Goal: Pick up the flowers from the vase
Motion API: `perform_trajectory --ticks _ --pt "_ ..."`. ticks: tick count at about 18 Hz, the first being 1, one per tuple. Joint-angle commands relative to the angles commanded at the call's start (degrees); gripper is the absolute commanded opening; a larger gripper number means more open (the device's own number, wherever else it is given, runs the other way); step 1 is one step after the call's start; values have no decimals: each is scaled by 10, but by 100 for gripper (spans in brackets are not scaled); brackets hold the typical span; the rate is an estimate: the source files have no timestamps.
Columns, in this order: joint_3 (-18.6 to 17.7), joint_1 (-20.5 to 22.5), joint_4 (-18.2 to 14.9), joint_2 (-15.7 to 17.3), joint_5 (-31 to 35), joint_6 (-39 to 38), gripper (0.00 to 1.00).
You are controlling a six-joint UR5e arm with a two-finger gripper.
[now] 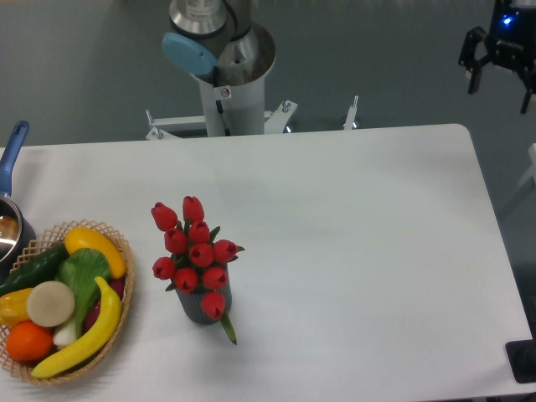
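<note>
White tabletop (352, 218) fills the view, its near edge running off the bottom. Toward the near left, the flowers (194, 251) stand in the vase (201, 306), 1 green leaf poking out in front. Just left sits a wicker basket (117, 251) of fruit, with a blue-handled pot (12, 167) at the left edge. Bare surface spreads right and back. Far top right, beyond the table's edge, the gripper (500, 75) hangs with fingers spread, holding nothing.
</note>
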Motion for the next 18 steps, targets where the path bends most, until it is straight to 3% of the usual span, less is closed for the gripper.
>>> perform_trajectory --ticks 4,10,18 --pt "-28 -7 43 0 -47 -86 100" --pt "-65 -23 44 -1 -213 -188 100" --pt "-103 -97 78 -18 -314 -195 100"
